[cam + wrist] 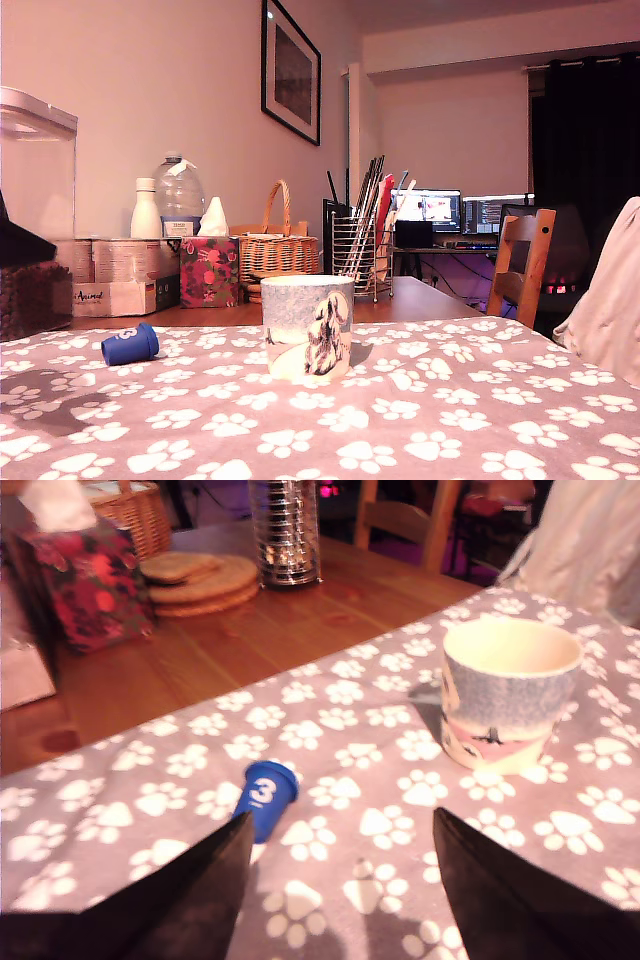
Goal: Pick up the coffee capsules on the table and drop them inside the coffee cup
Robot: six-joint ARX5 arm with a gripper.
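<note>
A dark blue capsule [130,344] [265,795] with a white "3" lies on its side on the paw-print tablecloth, to the exterior view's left of the cup. The white-grey cup [307,328] [510,695] stands upright, its dark animal figure facing the exterior camera, and looks empty from above. My gripper [342,818] is open and hovers above the cloth. One dark finger [200,880] is close beside the blue capsule, with nothing between the fingers. The dark gripper fingers show at the exterior view's far left edge; a shadow falls on the cloth. The brown-orange capsule is out of view.
Behind the cloth on bare wood stand a floral tissue box [208,270] [88,580], a wicker basket [275,250], stacked round coasters [200,578] and a wire utensil holder [362,255] [285,530]. A wooden chair [522,262] and a pale draped fabric [610,310] are at the exterior view's right.
</note>
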